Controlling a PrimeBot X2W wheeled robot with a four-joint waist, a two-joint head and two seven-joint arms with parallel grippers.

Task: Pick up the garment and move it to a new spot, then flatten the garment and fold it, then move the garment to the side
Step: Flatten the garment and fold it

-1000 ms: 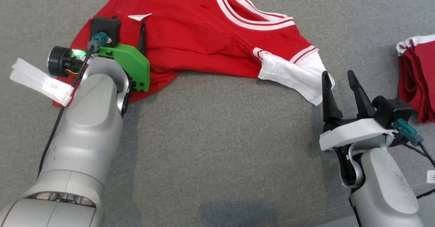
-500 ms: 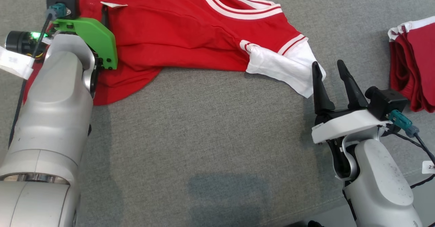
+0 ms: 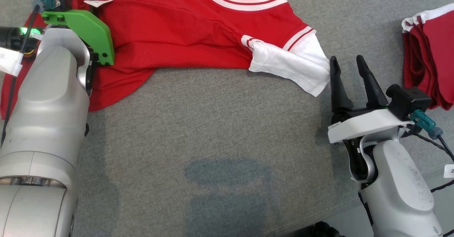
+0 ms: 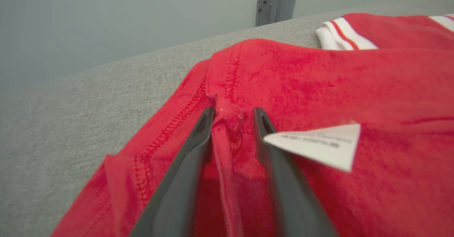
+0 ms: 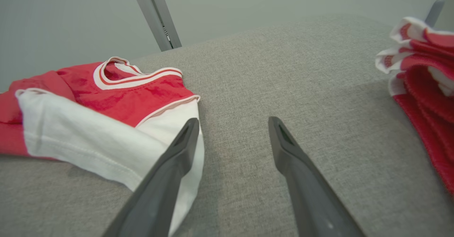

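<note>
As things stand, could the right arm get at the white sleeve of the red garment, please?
Probably yes: the right gripper stands open right beside the outer edge of the white sleeve, and nothing lies between them to block a short move across.

Red, white-trimmed garment (image 3: pixel 177 27)

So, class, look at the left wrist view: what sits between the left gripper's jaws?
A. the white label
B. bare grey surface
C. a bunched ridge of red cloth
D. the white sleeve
C: a bunched ridge of the red garment stands between the jaws of the left gripper, with the white label lying outside them.
</note>
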